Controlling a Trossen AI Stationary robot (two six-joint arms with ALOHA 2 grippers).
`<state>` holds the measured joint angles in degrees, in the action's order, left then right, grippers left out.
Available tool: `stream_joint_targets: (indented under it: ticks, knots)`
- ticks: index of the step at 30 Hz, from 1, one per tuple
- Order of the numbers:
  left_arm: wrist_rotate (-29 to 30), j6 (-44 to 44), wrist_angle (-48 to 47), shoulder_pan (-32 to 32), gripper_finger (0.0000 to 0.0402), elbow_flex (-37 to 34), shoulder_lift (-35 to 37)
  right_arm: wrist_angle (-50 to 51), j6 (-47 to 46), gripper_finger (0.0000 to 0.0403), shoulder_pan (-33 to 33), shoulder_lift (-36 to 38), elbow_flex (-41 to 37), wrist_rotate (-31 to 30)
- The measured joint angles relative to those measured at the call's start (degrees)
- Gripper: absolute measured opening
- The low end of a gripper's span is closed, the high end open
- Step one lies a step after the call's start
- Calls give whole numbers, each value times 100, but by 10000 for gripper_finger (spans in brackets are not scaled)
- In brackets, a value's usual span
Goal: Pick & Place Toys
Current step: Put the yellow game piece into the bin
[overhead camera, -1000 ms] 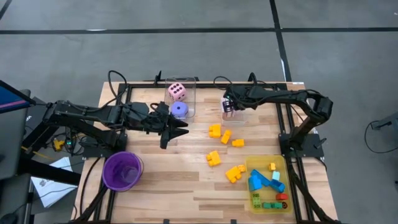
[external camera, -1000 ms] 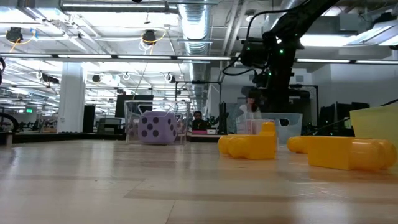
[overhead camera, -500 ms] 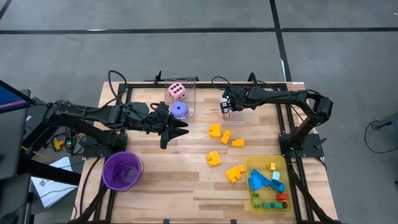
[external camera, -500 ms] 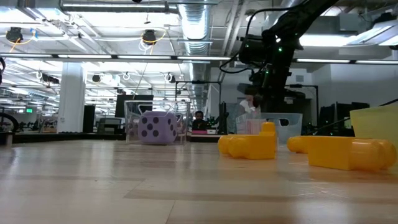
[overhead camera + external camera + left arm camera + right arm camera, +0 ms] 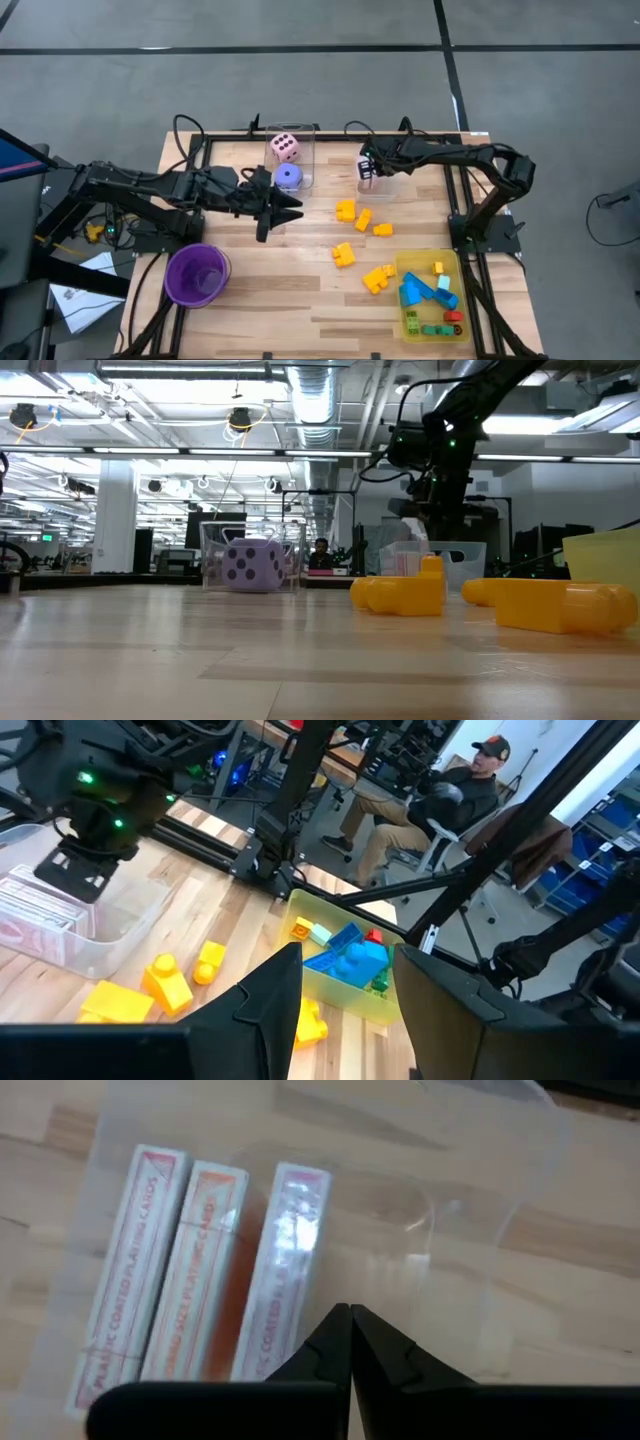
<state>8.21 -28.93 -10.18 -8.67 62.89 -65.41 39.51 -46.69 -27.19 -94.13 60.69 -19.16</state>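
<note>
- The right gripper point(image 5: 368, 172) hangs over a clear box point(image 5: 377, 183) at the far edge of the bench point(image 5: 290, 290), right of the middle; its fingers point(image 5: 340, 1342) are pressed together with nothing between them.
- In the right wrist view that box point(image 5: 480, 1240) holds three card packs point(image 5: 195, 1270) standing side by side, just beyond the closed fingertips.
- The left gripper point(image 5: 268, 212) is above the bench's middle left, its fingers point(image 5: 275, 990) partly apart and holding nothing.
- A second clear box point(image 5: 303, 150) at the far edge holds a pink die point(image 5: 285, 148) and a purple die point(image 5: 288, 176); the purple die point(image 5: 250, 565) shows through the box wall in the low view.
- Yellow blocks point(image 5: 362, 217) lie loose on the bench right of centre, some nearer the far edge, others point(image 5: 378, 277) just beside the tray.
- The yellow tray point(image 5: 402, 262) sits at the near right corner, holding blue blocks point(image 5: 413, 290), small yellow pieces and green, red and orange blocks point(image 5: 438, 325).
- A purple cup point(image 5: 196, 274) stands near the near left corner.
- In the left wrist view a seated person point(image 5: 440, 805) shows beyond the bench.
</note>
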Motion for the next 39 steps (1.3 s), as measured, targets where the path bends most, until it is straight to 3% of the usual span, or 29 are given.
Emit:
stream_joint_targets:
  ticks: [7,20,32,39]
  knots:
    - [4,4,-5,0,155,0,0,-182,130,0,-94,0,0,456]
    - [10,5,-4,-7,155,0,0,-565,85,0,17,0,0,752]
    - [15,9,-4,-42,155,0,0,-323,-29,0,23,37,0,708]
    - [15,13,-5,-42,155,0,0,69,-38,7,190,546,1,178]
